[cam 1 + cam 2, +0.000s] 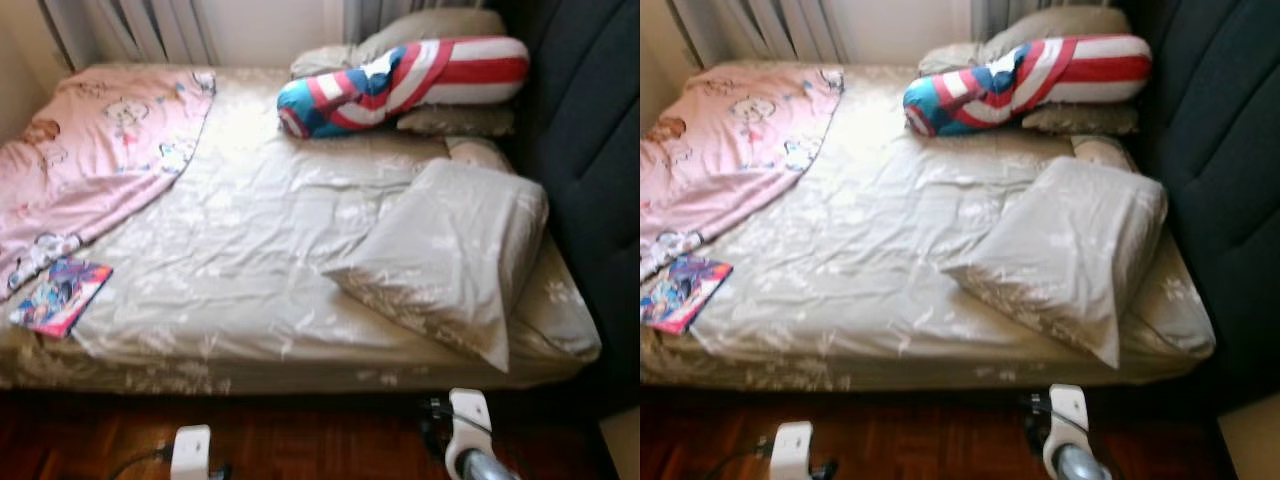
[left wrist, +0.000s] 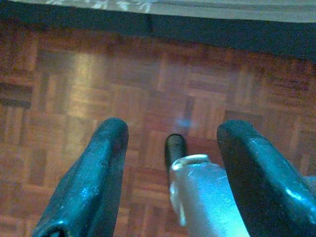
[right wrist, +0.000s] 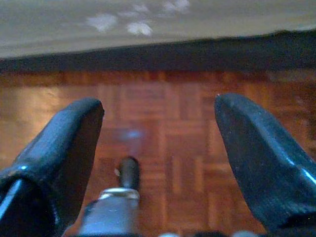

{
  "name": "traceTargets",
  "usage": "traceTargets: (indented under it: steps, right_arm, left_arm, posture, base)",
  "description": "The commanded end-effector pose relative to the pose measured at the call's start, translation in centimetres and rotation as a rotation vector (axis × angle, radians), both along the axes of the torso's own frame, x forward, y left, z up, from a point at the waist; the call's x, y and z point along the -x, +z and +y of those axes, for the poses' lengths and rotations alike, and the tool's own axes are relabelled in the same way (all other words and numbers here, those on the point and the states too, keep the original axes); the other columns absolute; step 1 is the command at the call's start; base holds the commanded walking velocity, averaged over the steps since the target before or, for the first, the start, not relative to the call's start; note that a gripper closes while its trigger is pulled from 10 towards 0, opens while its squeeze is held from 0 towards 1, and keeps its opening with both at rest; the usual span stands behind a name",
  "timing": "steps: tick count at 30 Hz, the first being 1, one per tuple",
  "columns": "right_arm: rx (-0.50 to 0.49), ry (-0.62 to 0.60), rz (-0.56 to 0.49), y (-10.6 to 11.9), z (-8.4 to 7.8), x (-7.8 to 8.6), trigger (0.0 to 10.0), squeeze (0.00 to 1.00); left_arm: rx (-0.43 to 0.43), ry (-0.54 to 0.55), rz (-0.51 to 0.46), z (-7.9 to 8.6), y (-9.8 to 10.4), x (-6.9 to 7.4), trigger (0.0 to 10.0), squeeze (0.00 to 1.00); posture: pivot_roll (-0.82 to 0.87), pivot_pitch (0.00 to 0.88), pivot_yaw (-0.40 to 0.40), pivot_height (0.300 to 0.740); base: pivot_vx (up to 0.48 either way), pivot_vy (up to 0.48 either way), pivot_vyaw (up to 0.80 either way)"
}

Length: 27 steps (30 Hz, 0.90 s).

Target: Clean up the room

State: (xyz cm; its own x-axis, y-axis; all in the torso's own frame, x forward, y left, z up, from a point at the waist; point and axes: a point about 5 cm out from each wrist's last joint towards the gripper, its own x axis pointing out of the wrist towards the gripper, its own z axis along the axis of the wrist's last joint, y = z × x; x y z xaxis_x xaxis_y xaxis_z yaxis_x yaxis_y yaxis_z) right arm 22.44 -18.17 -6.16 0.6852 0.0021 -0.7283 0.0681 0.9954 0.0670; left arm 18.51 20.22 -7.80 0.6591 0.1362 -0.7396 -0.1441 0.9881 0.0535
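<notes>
Bed (image 1: 250, 290) remains untidy: pillow (image 1: 450, 255) askew, pink blanket (image 1: 90, 165) rumpled, book (image 1: 60, 295) lying loose. Left end effector (image 2: 170, 163) and right end effector (image 3: 158, 148) hang released over the floor (image 2: 74, 84); work apparently not started.

A thin, colourful illustrated book (image 1: 59, 295) lies flat at the bed's (image 1: 250, 290) front left corner, beside the rumpled pink blanket (image 1: 95, 150).

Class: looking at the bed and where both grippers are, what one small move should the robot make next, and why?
Probably raise the left gripper toward the colourful book at the bed's near left edge. Both the left and the right gripper hang open over the parquet floor, holding nothing, and the book is the loose item nearest that arm.
</notes>
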Motion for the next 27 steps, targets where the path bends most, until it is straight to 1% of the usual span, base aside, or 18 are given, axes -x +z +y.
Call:
traceTargets:
  steps: [1,9,15,27]
  right_arm:
    - [0.012,-0.019,0.017,-0.32,-0.68,0.66,10.0,0.0]
    - [0.019,-0.021,0.016,-0.31,-0.74,0.66,10.0,0.0]
    - [0.02,-0.019,0.02,-0.32,-0.75,0.66,10.0,0.0]
    - [0.021,-0.012,0.01,-0.24,-0.74,0.57,10.0,0.0]
  left_arm:
    - [0.011,-0.006,0.006,-0.36,-0.16,0.19,10.0,0.0]
    - [0.011,-0.005,0.005,-0.22,-0.16,0.28,10.0,0.0]
    - [0.009,-0.002,0.005,-0.11,-0.16,0.31,10.0,0.0]
    - [0.008,-0.001,0.012,-0.02,-0.17,0.31,10.0,0.0]
  posture:
    - [0.02,0.131,-0.029,0.74]
    - [0.02,0.13,-0.031,0.74]
    - [0.03,0.131,-0.032,0.74]
    - [0.03,0.13,-0.033,0.74]
  base:
    - [0.266,0.0,0.0]
    - [0.27,0.0,0.0]
    - [0.269,0.0,-0.74]
    - [0.271,0.0,0.0]
